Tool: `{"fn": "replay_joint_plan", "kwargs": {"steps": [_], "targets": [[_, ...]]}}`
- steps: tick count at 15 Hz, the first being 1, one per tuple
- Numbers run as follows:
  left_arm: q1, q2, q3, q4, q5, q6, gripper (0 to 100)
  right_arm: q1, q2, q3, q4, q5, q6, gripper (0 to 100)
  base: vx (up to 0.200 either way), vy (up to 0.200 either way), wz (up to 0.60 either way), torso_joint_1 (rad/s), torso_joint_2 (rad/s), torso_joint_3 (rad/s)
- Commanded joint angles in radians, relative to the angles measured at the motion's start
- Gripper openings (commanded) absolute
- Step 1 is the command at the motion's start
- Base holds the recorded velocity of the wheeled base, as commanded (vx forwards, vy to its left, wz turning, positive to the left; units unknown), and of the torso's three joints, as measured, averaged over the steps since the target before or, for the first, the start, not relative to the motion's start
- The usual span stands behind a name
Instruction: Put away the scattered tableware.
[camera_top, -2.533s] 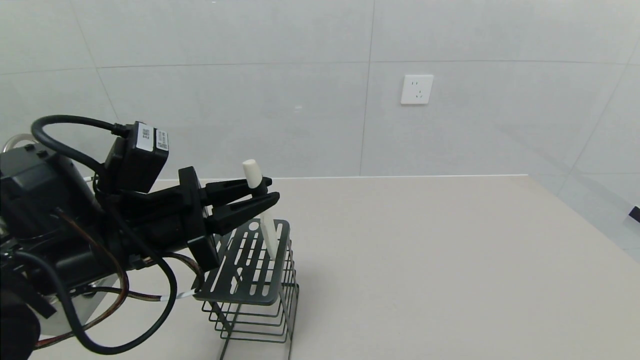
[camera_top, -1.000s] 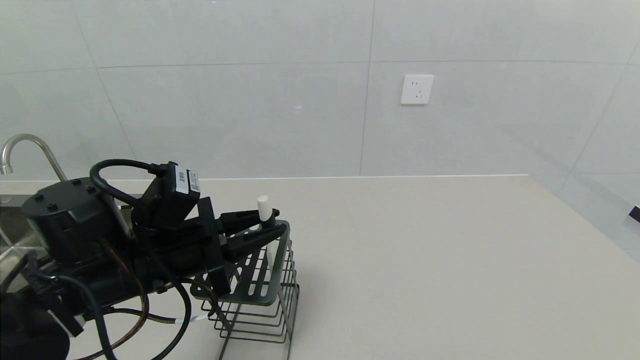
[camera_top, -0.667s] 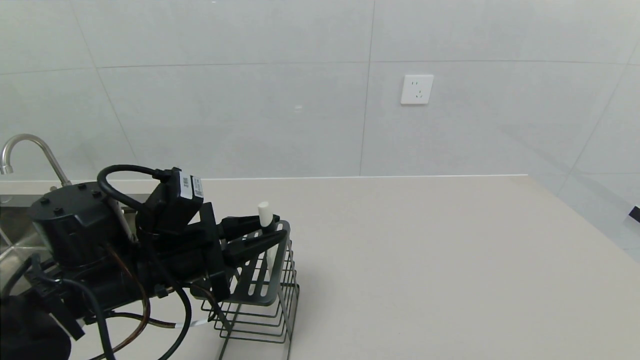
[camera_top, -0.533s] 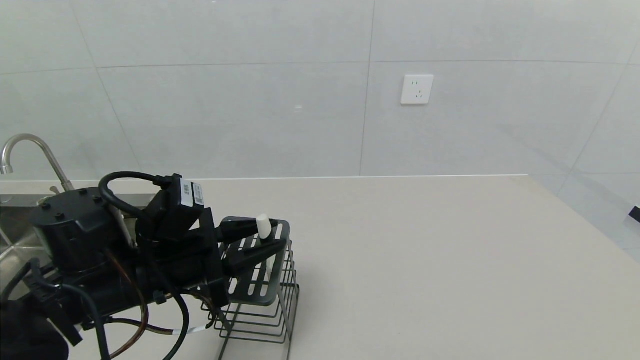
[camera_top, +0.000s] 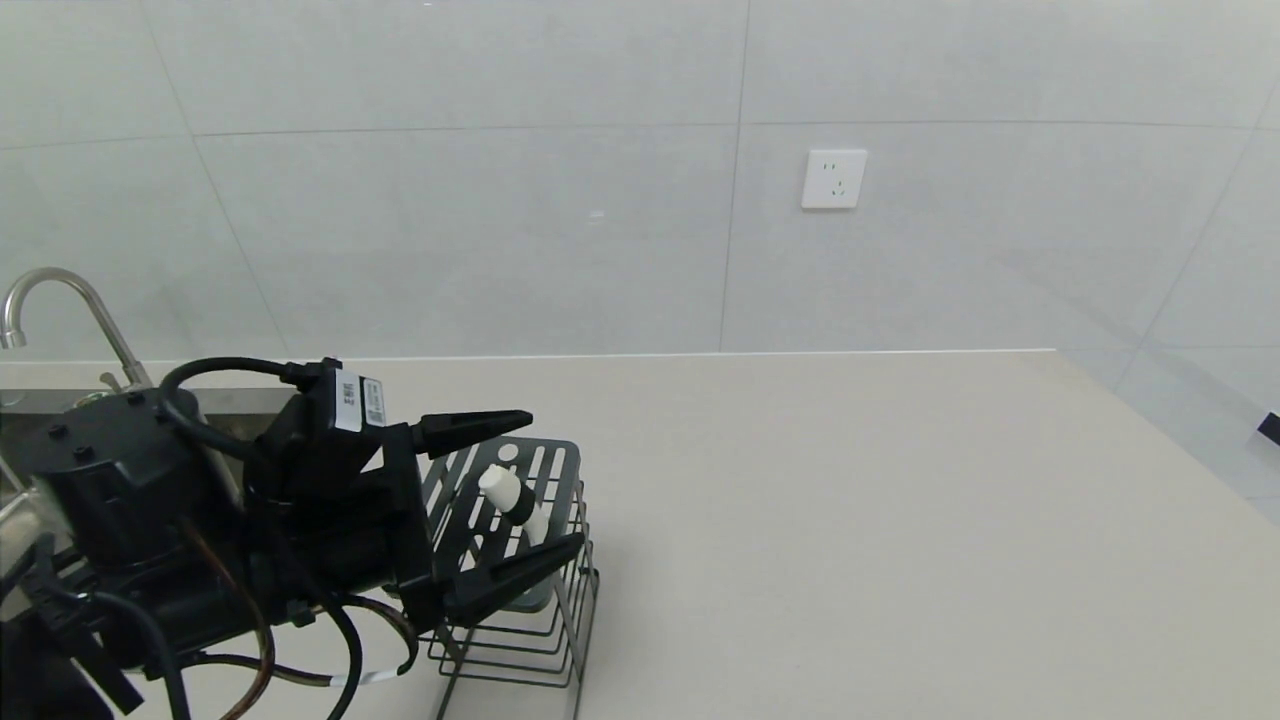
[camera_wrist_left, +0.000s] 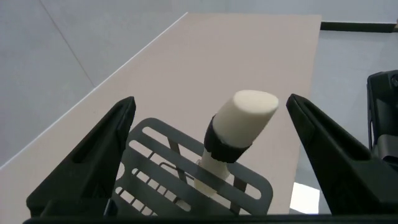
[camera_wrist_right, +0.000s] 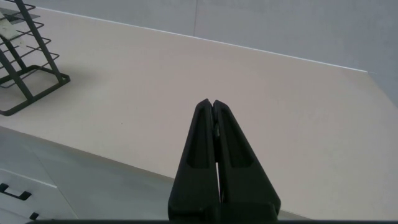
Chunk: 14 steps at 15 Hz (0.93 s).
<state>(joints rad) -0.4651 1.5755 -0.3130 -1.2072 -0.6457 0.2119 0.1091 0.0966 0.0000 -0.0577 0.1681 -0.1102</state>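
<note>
Apparently the utensil (camera_top: 499, 489) is already lodged, tilted, in the rack (camera_top: 548, 462); the left hand (camera_top: 556, 477) is spread open around it, released. What remains cannot be judged.

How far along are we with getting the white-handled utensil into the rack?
Done: the white-handled utensil stands tilted in a slot of the rack. In hand: nothing; the left hand is open around it without touching, the right hand shut above the counter. Left: cannot be judged.
</note>
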Motion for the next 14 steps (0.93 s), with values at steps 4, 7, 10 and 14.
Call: {"fn": "replay_joint_plan", "kwargs": {"steps": [4,7,10,14], "targets": [[-0.003,-0.095,0.055,-0.002,0.000,0.000,100,0.001,0.002,0.000,-0.001,-0.001,0.000,0,0.000,0.000,0.00,0.000,0.00,0.000],[-0.003,-0.193,0.060,0.000,0.001,-0.008,100,0.001,0.002,0.000,-0.001,-0.002,0.001,0,0.000,0.000,0.00,0.000,0.00,0.000],[0.010,-0.295,0.101,0.003,0.001,-0.011,100,0.000,0.002,0.000,-0.001,-0.005,0.003,0,0.000,0.000,0.00,0.000,0.00,0.000],[0.071,-0.451,0.184,0.012,0.009,-0.012,100,0.001,0.002,0.000,-0.001,-0.005,0.006,0,0.000,0.000,0.00,0.000,0.00,0.000]]}}
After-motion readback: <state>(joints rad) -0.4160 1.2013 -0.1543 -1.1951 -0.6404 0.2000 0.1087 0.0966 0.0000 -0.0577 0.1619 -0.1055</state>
